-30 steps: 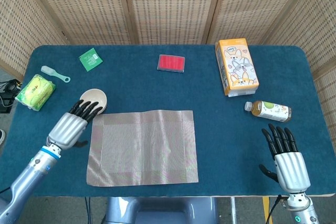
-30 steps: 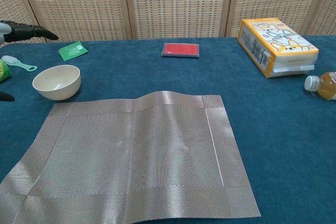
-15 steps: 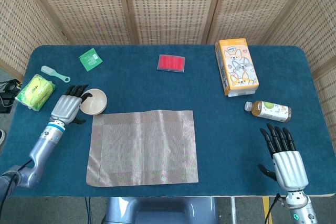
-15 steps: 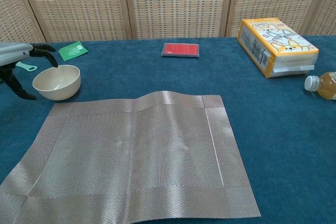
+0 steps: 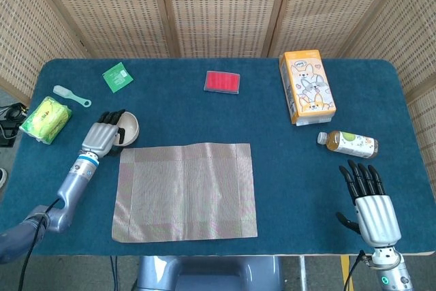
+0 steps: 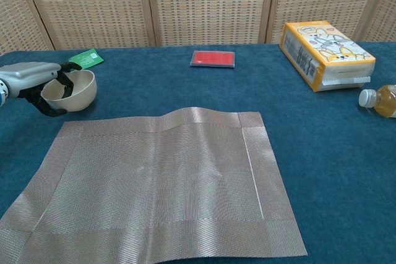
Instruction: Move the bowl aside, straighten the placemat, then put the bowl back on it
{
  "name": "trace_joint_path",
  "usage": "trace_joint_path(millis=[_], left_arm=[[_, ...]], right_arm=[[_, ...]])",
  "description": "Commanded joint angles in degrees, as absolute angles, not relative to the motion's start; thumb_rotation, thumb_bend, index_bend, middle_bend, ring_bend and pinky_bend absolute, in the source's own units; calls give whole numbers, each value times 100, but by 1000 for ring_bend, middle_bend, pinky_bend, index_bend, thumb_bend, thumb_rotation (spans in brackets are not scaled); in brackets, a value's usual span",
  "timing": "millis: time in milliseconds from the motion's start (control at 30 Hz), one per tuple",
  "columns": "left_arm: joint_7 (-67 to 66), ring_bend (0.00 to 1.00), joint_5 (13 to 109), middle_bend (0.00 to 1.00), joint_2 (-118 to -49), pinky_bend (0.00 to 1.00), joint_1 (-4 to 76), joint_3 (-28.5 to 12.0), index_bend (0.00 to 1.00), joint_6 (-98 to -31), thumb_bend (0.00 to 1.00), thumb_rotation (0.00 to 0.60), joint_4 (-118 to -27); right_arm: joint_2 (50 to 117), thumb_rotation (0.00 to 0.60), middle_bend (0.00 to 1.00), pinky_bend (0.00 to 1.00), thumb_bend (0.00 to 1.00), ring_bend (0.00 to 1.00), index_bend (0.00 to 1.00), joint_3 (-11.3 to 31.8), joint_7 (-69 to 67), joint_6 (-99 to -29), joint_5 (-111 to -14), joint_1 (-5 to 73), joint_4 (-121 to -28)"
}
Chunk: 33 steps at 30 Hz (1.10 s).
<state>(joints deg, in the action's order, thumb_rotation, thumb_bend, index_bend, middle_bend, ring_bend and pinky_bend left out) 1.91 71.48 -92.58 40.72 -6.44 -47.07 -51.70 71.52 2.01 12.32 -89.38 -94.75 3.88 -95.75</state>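
Left hand (image 6: pixel 37 81): had closed in since a second earlier, fingers now curled round the bowl (image 6: pixel 73 90), far-left of the placemat (image 6: pixel 158 183).
Right hand (image 5: pixel 371 209): unmoved, fingers spread.
Count: one bowl, one placemat.

head: high, looking down | chest: low, close | shared: placemat (image 5: pixel 185 190)

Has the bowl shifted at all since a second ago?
Yes. The bowl now sits tilted in the left hand, lifted slightly up and away from the placemat's far-left corner, toward the green packet.
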Motion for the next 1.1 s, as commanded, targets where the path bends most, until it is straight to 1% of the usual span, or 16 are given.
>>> trace_joint_path(millis=[33, 167, 233, 400, 533, 733, 800, 833, 933, 1100], left_arm=[[281, 0, 7268, 0, -9146, 0, 4054, -689, 749, -4881, 405, 600, -5345], [241, 0, 7494, 0, -8843, 0, 4033, -701, 756, -5178, 405, 600, -5922], [175, 0, 7831, 0, -8563, 0, 4063, -619, 756, -5375, 406, 600, -6572], [-67, 0, 8336, 0, -8145, 0, 4221, -429, 752, -5357, 406, 600, -7605], [-424, 0, 8574, 0, -8000, 0, 4368, -337, 751, -5248, 407, 600, -8285], [-1068, 0, 8740, 0, -7998, 0, 4555, -150, 751, -4916, 406, 600, -9078], [-1383, 0, 8757, 0, -8026, 0, 4634, -20, 751, -4681, 406, 600, -9344], [-1654, 0, 8726, 0, -8080, 0, 4700, 102, 751, -4434, 406, 600, -9498], [-2038, 0, 8443, 0, -8196, 0, 4746, 120, 750, -4224, 406, 600, -9613], [-2504, 0, 8140, 0, -8423, 0, 4815, 137, 750, -4070, 407, 600, -9611]], right_arm=[[7145, 600, 0, 0, 0, 0, 0, 201, 1222, -8932, -9475, 393, -9583], [7138, 600, 0, 0, 0, 0, 0, 197, 1221, -8946, -9490, 389, -9593], [7130, 600, 0, 0, 0, 0, 0, 191, 1218, -8949, -9498, 387, -9606], [7118, 600, 0, 0, 0, 0, 0, 187, 1219, -8951, -9503, 385, -9631], [7110, 600, 0, 0, 0, 0, 0, 185, 1225, -8967, -9511, 376, -9643], [7087, 600, 0, 0, 0, 0, 0, 189, 1211, -9016, -9516, 352, -9651], [7071, 600, 0, 0, 0, 0, 0, 197, 1192, -9033, -9505, 343, -9655], [7055, 600, 0, 0, 0, 0, 0, 205, 1170, -9054, -9499, 334, -9662], [7042, 600, 0, 0, 0, 0, 0, 204, 1158, -9063, -9511, 332, -9666], [7035, 600, 0, 0, 0, 0, 0, 208, 1155, -9047, -9500, 335, -9677]])
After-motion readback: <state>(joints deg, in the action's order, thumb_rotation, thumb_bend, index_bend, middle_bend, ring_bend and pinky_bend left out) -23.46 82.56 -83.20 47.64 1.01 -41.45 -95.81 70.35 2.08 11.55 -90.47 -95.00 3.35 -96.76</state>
